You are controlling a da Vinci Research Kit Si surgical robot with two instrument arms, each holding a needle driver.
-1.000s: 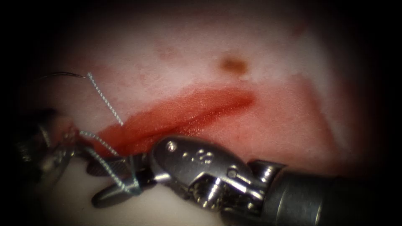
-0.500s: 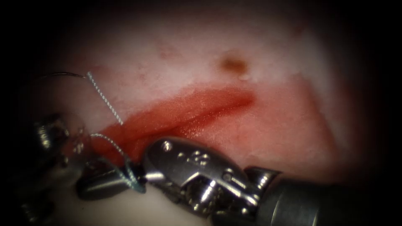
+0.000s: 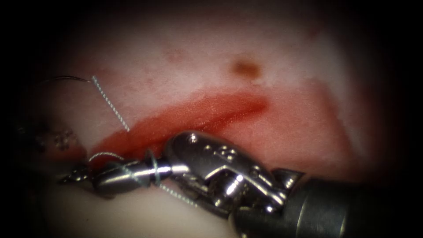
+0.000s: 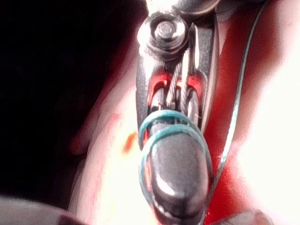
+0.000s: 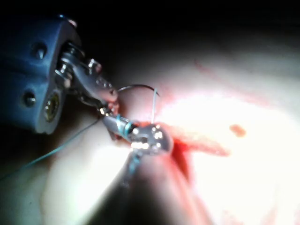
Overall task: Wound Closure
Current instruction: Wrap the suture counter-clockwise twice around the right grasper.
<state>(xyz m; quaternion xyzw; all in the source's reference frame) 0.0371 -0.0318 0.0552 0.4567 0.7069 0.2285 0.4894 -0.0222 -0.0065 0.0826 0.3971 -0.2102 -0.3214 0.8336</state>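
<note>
The curved needle (image 3: 66,79) lies free on the tissue (image 3: 198,53) left of the cut (image 3: 198,114), and no tool holds it. Its teal thread (image 3: 110,103) runs down from the needle's end into the cut's left end. My right tool (image 3: 103,178) reaches in from the lower right with its jaws shut. Two turns of thread (image 4: 161,124) are wound round those jaws. I cannot see whether anything is pinched between them. My left tool (image 5: 104,107) meets the right tool's tip (image 5: 115,123) at the far left. A strand (image 5: 56,149) trails away from that spot.
Red fluid (image 3: 167,128) fills the cut and stains the tissue to its right. A small brown spot (image 3: 246,67) sits on the tissue above the cut. Pale tissue (image 3: 132,211) lies under the right tool's jaws.
The right tool's jaws were open with thread lying across them and have shut. The tool has rolled and risen slightly, and the thread now sits wound round its jaws. The needle has not moved.
</note>
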